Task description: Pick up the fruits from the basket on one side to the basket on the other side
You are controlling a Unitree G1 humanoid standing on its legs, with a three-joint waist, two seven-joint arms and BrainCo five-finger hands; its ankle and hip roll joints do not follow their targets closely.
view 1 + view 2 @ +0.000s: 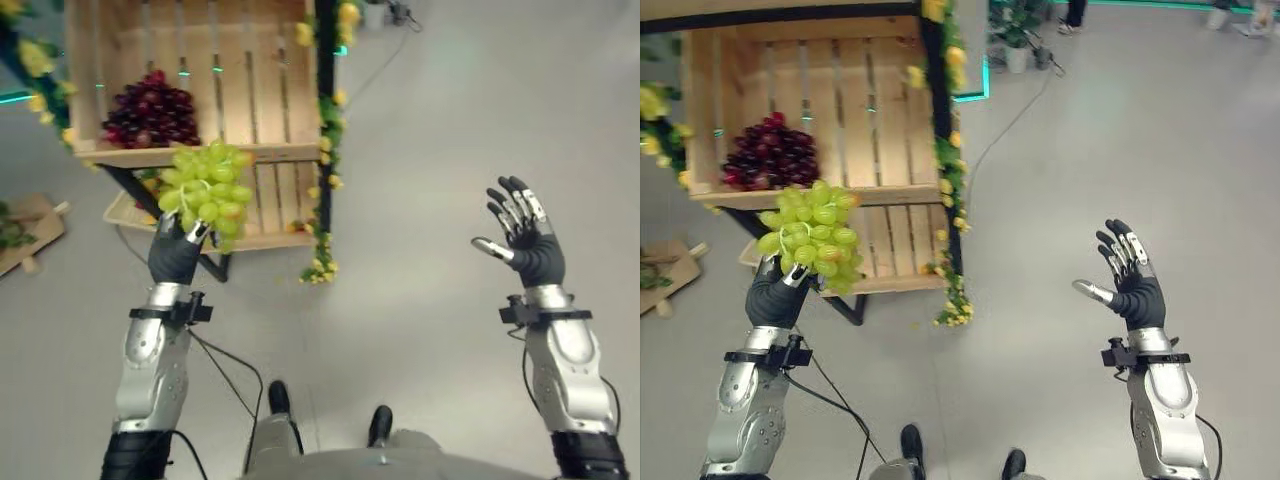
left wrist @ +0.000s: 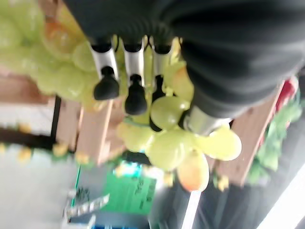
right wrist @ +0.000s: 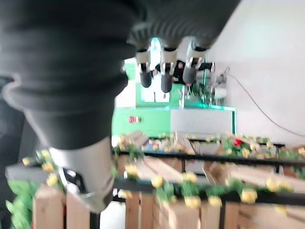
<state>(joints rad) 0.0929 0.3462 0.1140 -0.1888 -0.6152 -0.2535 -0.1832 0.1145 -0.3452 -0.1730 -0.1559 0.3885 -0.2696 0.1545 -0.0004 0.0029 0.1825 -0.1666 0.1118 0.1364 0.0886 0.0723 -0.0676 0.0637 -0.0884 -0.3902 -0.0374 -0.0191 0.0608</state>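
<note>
Grey floor all round, with a wooden crate stand [image 1: 250, 110] at the far left, trimmed with yellow flower garlands [image 1: 325, 150] down its black frame.

The green grape bunch [image 1: 207, 190] is held up in the air by the left hand [image 1: 176, 252], in front of the stand's upper crate edge and clear of it. The fingers are curled round the bunch's lower part; in the left wrist view the fingertips [image 2: 106, 87] press into the grapes and the thumb is wrapped under them. Most of the bunch sits above the fist, so it looks top-heavy.

A dark red grape bunch [image 1: 770, 152] lies in the upper crate's left corner, just beyond the green bunch. A lower crate shelf [image 1: 895, 245] sits beneath, with some orange-yellow fruit barely showing; I can't tell what kind.

The right hand [image 1: 1130, 280] is raised well to the right, fingers spread and straight, holding nothing.

Step in hand, as I judge it: carry the green bunch over to the upper crate, where the dark red grapes lie. To do it well, keep the fist closed firmly but not crushing, keep the wrist level so the bunch doesn't flop, and move slowly to avoid shaking grapes loose. Swing clear of the crate lip and garlands. The free right hand could support from beneath.
</note>
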